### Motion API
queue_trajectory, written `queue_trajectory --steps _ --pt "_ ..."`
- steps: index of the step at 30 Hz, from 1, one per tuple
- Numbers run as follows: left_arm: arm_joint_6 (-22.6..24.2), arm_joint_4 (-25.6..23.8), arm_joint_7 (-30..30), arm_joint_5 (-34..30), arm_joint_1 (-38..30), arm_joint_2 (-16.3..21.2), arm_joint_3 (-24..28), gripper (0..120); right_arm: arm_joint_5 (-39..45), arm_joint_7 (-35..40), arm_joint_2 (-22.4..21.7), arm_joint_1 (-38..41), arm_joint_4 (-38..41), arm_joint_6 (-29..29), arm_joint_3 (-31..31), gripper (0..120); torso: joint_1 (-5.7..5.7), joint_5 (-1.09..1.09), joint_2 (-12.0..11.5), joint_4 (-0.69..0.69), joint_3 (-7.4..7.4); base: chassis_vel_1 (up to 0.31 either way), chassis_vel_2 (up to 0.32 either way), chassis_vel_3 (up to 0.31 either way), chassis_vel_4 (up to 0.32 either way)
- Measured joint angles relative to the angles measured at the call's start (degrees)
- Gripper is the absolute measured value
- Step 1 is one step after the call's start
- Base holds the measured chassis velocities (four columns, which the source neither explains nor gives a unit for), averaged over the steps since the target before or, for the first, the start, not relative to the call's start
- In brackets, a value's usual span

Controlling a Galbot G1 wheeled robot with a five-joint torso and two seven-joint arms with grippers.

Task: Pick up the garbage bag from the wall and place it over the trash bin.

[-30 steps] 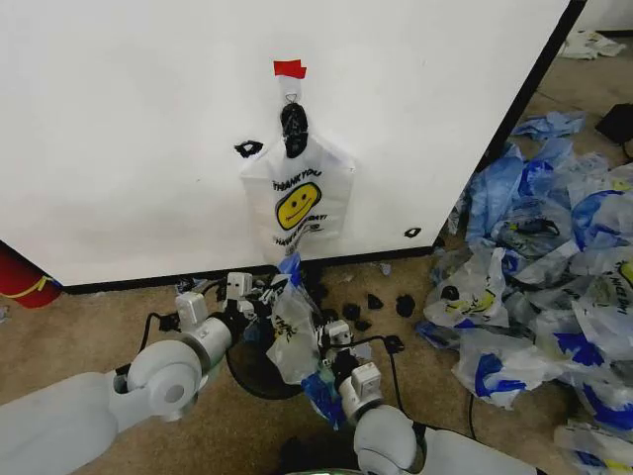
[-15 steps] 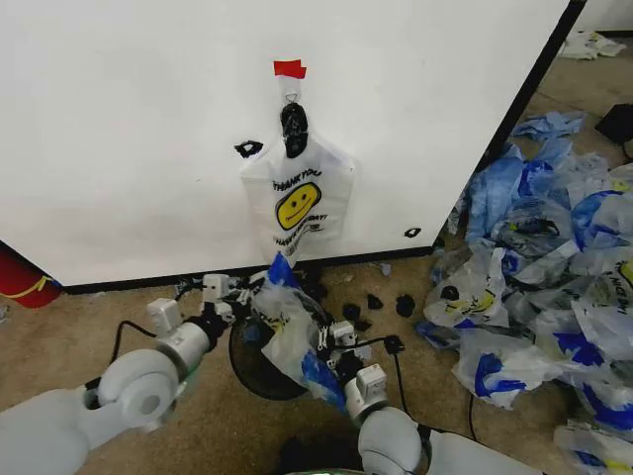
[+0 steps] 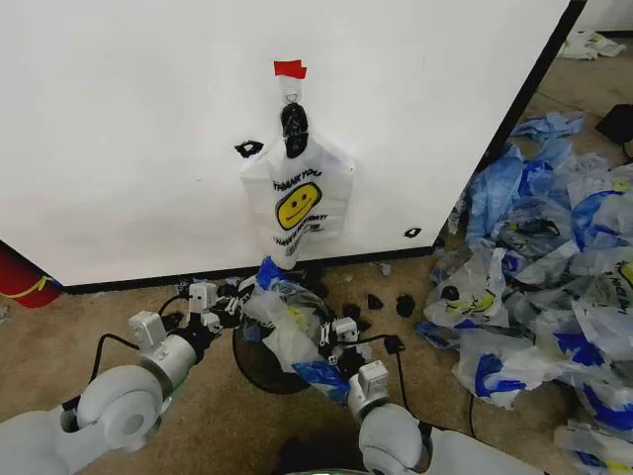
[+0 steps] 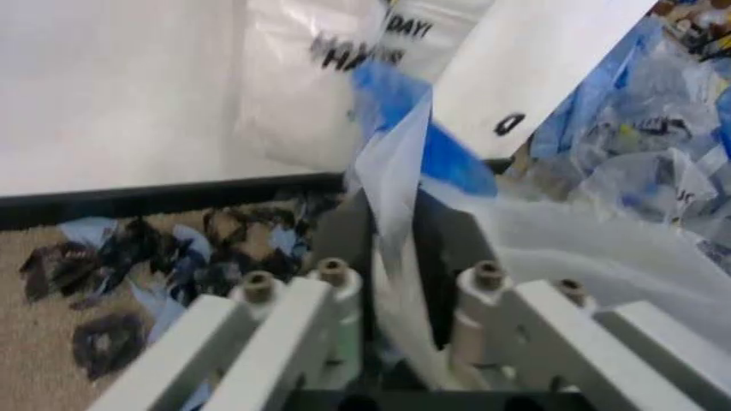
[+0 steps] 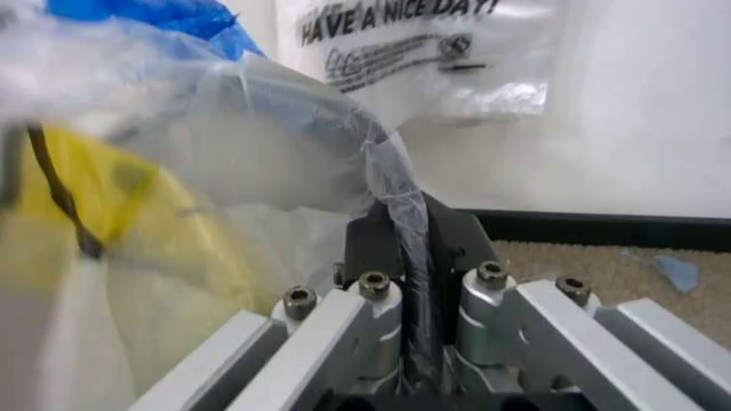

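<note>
The garbage bag (image 3: 288,327), thin and whitish with blue patches, is stretched between my two grippers low over the trash bin (image 3: 259,370), a round black bin on the floor in front of the wall (image 3: 129,129). My left gripper (image 3: 229,303) is partly open around the bag's left edge, and the left wrist view shows the plastic (image 4: 395,184) in that gripper (image 4: 391,227). My right gripper (image 3: 342,332) is shut on the right edge, where a twisted strip of bag (image 5: 395,184) runs into that gripper (image 5: 413,240). Part of the bin's dark opening shows under the bag.
A bunch of smiley bags (image 3: 297,203) with a black knot hangs from the hook under red tape (image 3: 290,68). Black scraps (image 3: 381,302) lie along the wall's base strip. A big pile of loose bags (image 3: 554,277) covers the floor on the right. A red object (image 3: 20,279) sits far left.
My left arm has drawn back to the left, pulling the bag's edge with it. The bag has gone from a hanging bundle to a wider spread across the bin.
</note>
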Motion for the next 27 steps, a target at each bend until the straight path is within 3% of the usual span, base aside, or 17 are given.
queue_trajectory --steps 14,16,21,27 --pt "0.29 0.78 -0.71 1.16 0.83 -0.13 -0.19 74 0.58 0.12 0.20 -0.45 0.66 0.09 3.10 1 0.00 0.00 0.00 0.01 0.00 0.000 0.000 0.000 0.000" --pt "0.30 0.52 -0.98 1.21 0.88 0.16 -0.70 78 0.32 0.12 0.26 -0.62 0.49 0.15 3.41 1 0.00 0.00 0.00 0.01 0.00 0.000 0.000 0.000 0.000" --pt "1.54 -4.35 -3.46 0.74 0.54 0.81 -2.83 97 -0.45 0.12 0.87 -1.44 -0.49 0.44 5.38 1 0.00 0.01 0.00 0.00 0.00 0.000 0.000 0.000 0.000" --pt "2.65 -10.20 -5.07 -0.18 0.97 1.06 -3.61 100 -0.57 0.13 1.06 -1.67 -0.89 0.52 7.08 1 0.00 0.01 0.00 0.01 0.00 0.000 0.000 0.000 0.000"
